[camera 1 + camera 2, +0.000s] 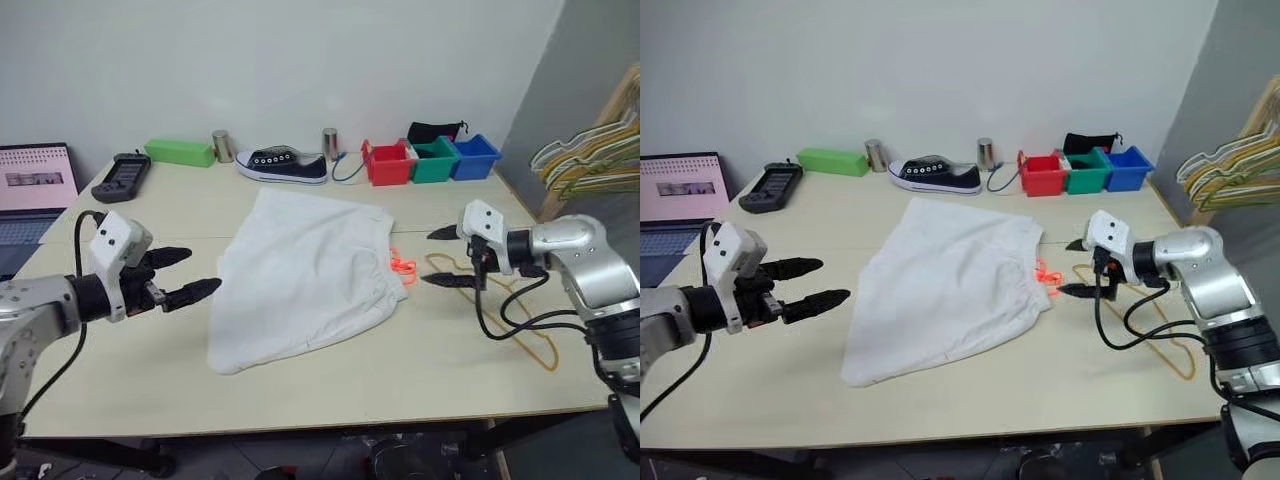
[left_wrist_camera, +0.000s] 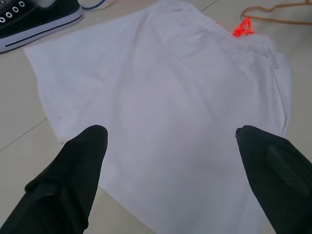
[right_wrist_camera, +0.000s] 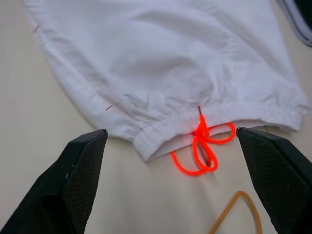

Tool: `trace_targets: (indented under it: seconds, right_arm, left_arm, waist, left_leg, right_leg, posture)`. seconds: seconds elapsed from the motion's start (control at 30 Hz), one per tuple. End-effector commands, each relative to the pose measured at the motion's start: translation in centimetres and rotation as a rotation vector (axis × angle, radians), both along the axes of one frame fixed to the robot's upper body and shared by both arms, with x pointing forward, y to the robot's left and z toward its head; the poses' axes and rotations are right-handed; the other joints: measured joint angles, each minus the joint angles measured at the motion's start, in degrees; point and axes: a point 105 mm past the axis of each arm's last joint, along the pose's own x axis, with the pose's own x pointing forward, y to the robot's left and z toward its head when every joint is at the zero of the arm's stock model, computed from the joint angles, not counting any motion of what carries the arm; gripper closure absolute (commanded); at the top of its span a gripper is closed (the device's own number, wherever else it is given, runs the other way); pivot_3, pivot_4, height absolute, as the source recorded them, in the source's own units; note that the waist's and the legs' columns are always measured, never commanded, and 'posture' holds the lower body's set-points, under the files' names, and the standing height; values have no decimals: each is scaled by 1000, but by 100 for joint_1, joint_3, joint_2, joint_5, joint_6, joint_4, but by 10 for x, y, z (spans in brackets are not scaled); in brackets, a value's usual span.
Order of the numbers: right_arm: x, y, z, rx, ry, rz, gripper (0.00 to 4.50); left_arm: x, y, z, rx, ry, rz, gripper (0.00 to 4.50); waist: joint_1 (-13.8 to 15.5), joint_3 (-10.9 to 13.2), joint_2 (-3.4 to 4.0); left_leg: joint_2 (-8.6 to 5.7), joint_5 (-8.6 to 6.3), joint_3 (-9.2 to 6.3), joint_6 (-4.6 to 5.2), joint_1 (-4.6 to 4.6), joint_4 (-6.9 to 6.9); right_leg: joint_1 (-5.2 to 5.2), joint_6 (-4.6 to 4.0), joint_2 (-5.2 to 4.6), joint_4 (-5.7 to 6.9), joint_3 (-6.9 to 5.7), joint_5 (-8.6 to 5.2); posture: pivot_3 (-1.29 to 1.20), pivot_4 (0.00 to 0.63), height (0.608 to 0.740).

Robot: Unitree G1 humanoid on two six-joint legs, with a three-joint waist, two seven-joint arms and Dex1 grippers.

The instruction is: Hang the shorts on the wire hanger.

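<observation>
Head eyes overlook table [image 1: 120,390] (wrists close).

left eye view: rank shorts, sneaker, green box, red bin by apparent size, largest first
1. shorts
2. sneaker
3. green box
4. red bin

The shorts lie nearer the camera, but the gap is too wide to matter. Box and bin look close in size; that ranking is unsure.

A plain white wall [image 1: 300,70] runs across the back, evenly lit, no hard glare. On the right a grey panel [image 1: 590,70] angles in beside it. In front sits a pale wood bench [image 1: 330,390], its top showing a thin seam across the middle. Off the bench's left edge there's a laptop [image 1: 30,190], its screen glowing pink. Far right, a bunch of pale hangers [image 1: 590,150] hangs by a light wooden frame [image 1: 1265,110]. Below the bench's front edge it's dark.
</observation>
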Motion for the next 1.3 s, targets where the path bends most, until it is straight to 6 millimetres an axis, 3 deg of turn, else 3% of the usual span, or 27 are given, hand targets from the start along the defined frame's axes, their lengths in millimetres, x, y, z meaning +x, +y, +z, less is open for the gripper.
trace_targets:
  seconds: [0.03,0.2,0.3,0.73,1.03,1.2,1.3]
  right_arm:
    - [4,4,12,-23,-49,46,14]
    - [9,8,12,-34,-77,58,14]
    - [12,11,2,-93,-111,108,14]
    - [35,32,-48,-278,-151,288,14]
    - [55,42,-67,-338,-195,268,14]
    - [62,45,-75,-367,-198,237,14]
    - [64,48,-78,-363,-180,221,464]
  left_arm:
    - [-1,1,9,45,-42,-18,0]
    - [0,4,6,61,-46,-2,0]
    - [-7,-6,-1,67,-13,-56,0]
    - [-46,-41,-79,160,165,-234,0]
    - [-33,-31,-115,265,113,-183,0]
    - [-38,-28,-127,268,162,-208,0]
    - [-36,-27,-132,266,165,-212,439]
  waist:
    - [-1,1,0]
    - [5,2,2]
    - [6,2,2]
    - [-32,4,8]
    - [-24,2,9]
    - [-27,0,8]
    - [-29,-2,7]
  left_leg:
    - [0,0,0,0,0,0]
    - [0,0,3,0,2,4]
    - [-1,0,3,0,1,4]
    - [-1,1,4,0,13,8]
    - [-2,1,-6,0,19,19]
    - [-3,1,-14,0,24,21]
    - [-3,1,-18,0,34,22]
  right_leg:
    - [-1,0,0,0,0,0]
    - [-2,6,0,4,4,4]
    - [-1,6,0,4,4,4]
    - [11,6,1,13,9,6]
    - [27,-10,0,14,4,16]
    - [36,-11,1,15,-2,18]
    - [45,-11,1,17,-5,18]
  posture:
    - [-111,0,740]
    - [-111,0,740]
    - [-111,0,740]
    - [-115,0,740]
    - [-103,0,740]
    - [-103,0,740]
    - [-103,0,740]
